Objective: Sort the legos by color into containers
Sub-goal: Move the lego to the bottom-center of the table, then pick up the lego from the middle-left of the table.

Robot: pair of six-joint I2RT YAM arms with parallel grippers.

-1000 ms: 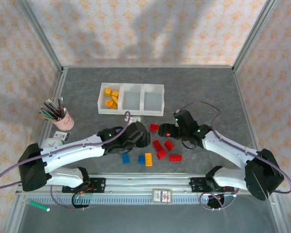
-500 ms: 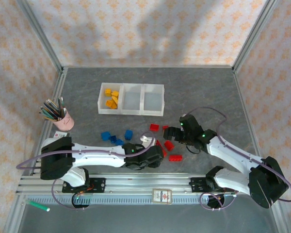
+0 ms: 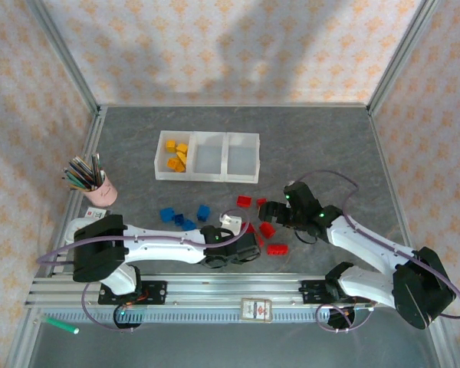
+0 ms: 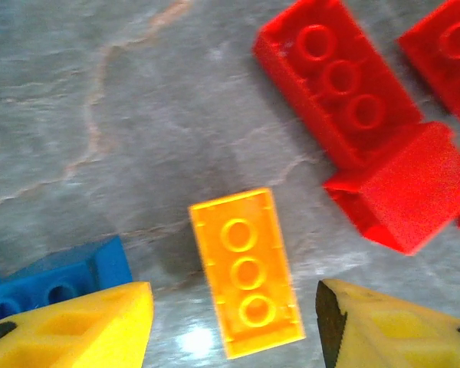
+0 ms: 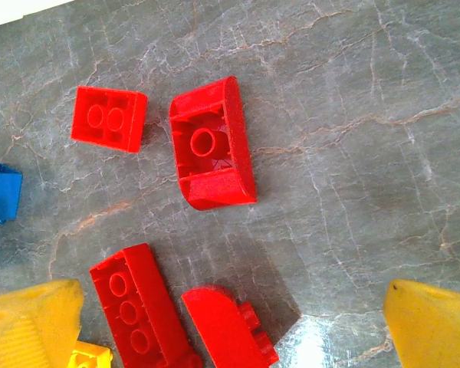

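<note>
Count, top view: one row of containers (image 3: 207, 178) at the far middle of the tabletop (image 3: 330, 146), with three compartments. The left compartment holds yellow-orange legos (image 3: 175, 156), four or five, packed too close to separate. Loose on the tabletop are blue legos (image 3: 203, 211), a cluster of three or four left of centre, and red legos (image 3: 277, 248), five visible between the arms. One pink cup of pencils (image 3: 93, 186) stands at the left.

The left gripper (image 3: 245, 248) is low over the near centre. In its wrist view one orange three-stud brick (image 4: 247, 272) lies flat between the yellow fingertips (image 4: 92, 322). The jaws are apart, clear of it on both sides. A blue brick (image 4: 57, 280) is half cut off behind the left fingertip.

The right gripper (image 3: 272, 211) is over the red group, jaws spread wide, gripping nothing. Its wrist view shows four red pieces, among them an upside-down red piece (image 5: 211, 146).

Change: a second ago the left arm lay across the blue cluster and the orange brick sat uncovered. Now the cluster shows and the gripper covers that brick from above. The right gripper has edged slightly right. The bin contents are unchanged.
</note>
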